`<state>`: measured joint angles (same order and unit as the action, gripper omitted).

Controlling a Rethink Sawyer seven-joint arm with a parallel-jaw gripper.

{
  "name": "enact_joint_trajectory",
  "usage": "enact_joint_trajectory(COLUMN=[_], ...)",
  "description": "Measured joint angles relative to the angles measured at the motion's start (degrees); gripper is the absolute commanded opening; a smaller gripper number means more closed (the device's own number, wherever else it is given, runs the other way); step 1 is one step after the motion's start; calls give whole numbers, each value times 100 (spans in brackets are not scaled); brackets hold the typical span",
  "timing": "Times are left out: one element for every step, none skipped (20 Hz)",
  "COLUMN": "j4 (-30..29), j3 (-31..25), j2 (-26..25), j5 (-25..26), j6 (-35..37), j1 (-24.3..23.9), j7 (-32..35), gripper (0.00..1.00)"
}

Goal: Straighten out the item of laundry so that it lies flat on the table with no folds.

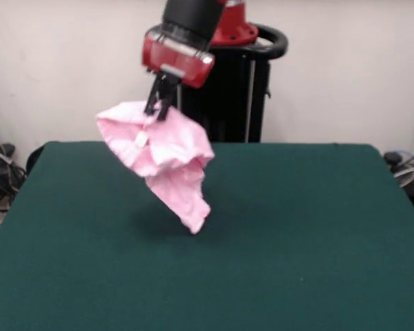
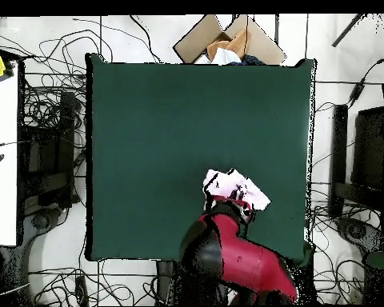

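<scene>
The pale pink pants hang bunched in the air above the dark green table, held by their upper edge. Their lowest corner dangles just over the felt, and a shadow lies beneath it. My gripper comes down from the red and black arm, and its dark fingers are shut on the fabric's top. In the overhead view the pants show as a crumpled pink patch near the table's robot-side edge, partly hidden under the arm, with my gripper at their middle. A white label is visible.
The black pedestal stands behind the table's far edge. An open cardboard box sits off the table's side opposite the robot. Cables cover the floor on both sides, and a white bench stands at the left.
</scene>
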<state>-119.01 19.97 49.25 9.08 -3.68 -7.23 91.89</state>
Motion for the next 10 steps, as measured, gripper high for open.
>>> enact_joint_trajectory(j4=[-16, -19, -40, -72, -79, -79, -79, -80, -84, -83], j3=[118, 141, 252, 433, 532, 630, 723, 816, 862, 871], j2=[114, 138, 257, 468, 573, 666, 741, 815, 849, 854], j5=[-49, -61, -118, -246, -331, -422, -535, -648, -735, -754], j6=[207, 251, 477, 910, 1164, 1413, 1666, 1919, 2074, 2108], j1=[262, 318, 606, 1157, 1478, 1801, 2130, 2459, 2656, 2700], j7=[0, 0, 0, 1, 12, 33, 86, 140, 198, 213], gripper=[0, 0, 0, 0, 0, 0, 0, 0, 0, 0])
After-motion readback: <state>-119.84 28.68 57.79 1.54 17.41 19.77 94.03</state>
